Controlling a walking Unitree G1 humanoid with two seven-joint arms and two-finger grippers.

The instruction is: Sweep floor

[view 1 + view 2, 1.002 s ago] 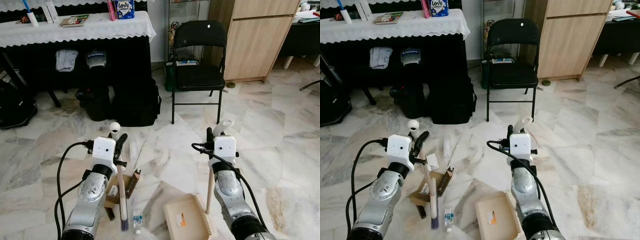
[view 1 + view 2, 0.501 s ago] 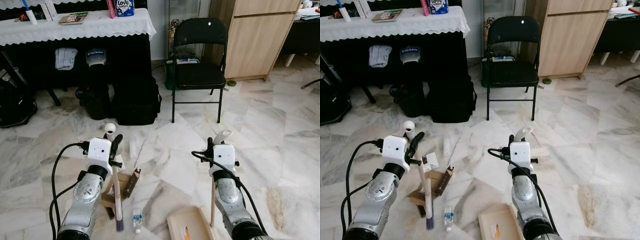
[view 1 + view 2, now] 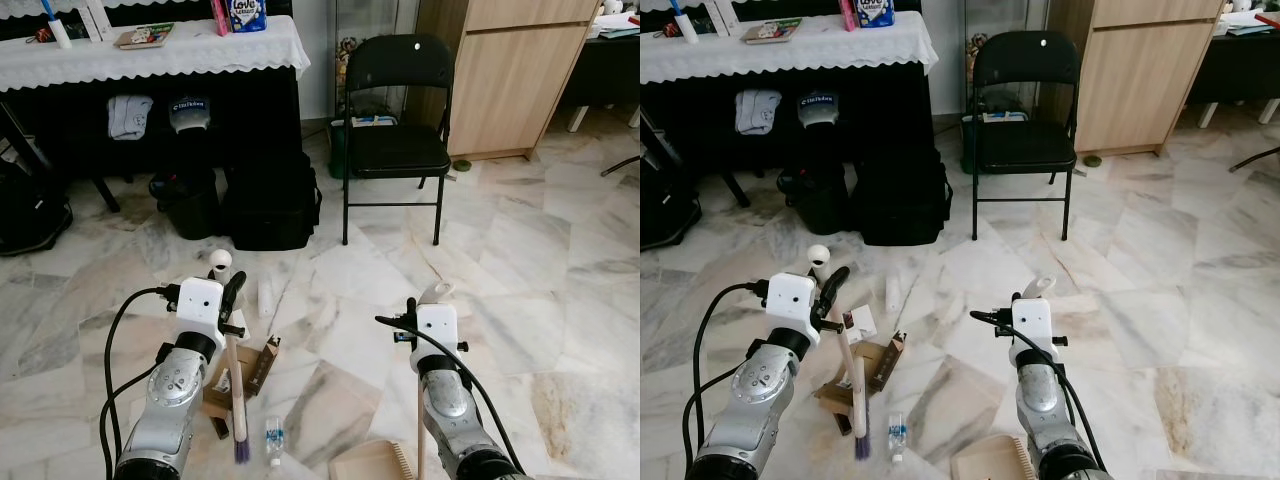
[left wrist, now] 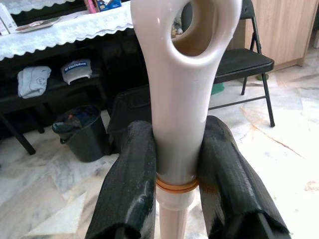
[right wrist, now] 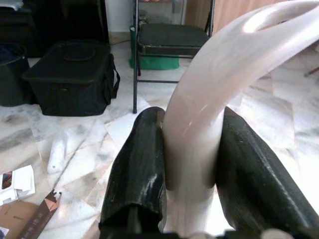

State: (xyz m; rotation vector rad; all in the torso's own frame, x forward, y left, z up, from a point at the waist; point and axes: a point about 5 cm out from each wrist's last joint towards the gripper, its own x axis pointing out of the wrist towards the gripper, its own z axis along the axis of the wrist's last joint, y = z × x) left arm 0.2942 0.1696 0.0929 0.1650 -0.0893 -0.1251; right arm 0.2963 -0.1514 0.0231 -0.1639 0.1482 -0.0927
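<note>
My left gripper (image 3: pixel 233 297) is shut on the cream handle of a hand broom (image 3: pixel 234 375). The handle's loop end (image 3: pixel 221 262) sticks up above it and the purple bristles (image 3: pixel 240 452) rest on the marble floor. In the left wrist view the black fingers (image 4: pixel 130 184) press on both sides of the handle (image 4: pixel 182 99). My right gripper (image 3: pixel 424 312) is shut on the curved cream dustpan handle (image 5: pixel 199 114). Its stick (image 3: pixel 419 445) runs down to the tan dustpan (image 3: pixel 372 466) at the bottom edge. Litter lies by the broom: a flattened cardboard box (image 3: pixel 250 365), a small bottle (image 3: pixel 272 440) and a white tube (image 3: pixel 265 296).
A black folding chair (image 3: pixel 398 110) stands ahead, with a wooden cabinet (image 3: pixel 510 80) to its right. A table with a white cloth (image 3: pixel 150 50) is at the back left. Under it are a black bag (image 3: pixel 272 205) and a bin (image 3: pixel 186 205). Open marble floor lies to the right.
My right gripper has drawn back toward me and lower, and the dustpan has slid almost out at the bottom edge. The left gripper with the broom has shifted slightly left.
</note>
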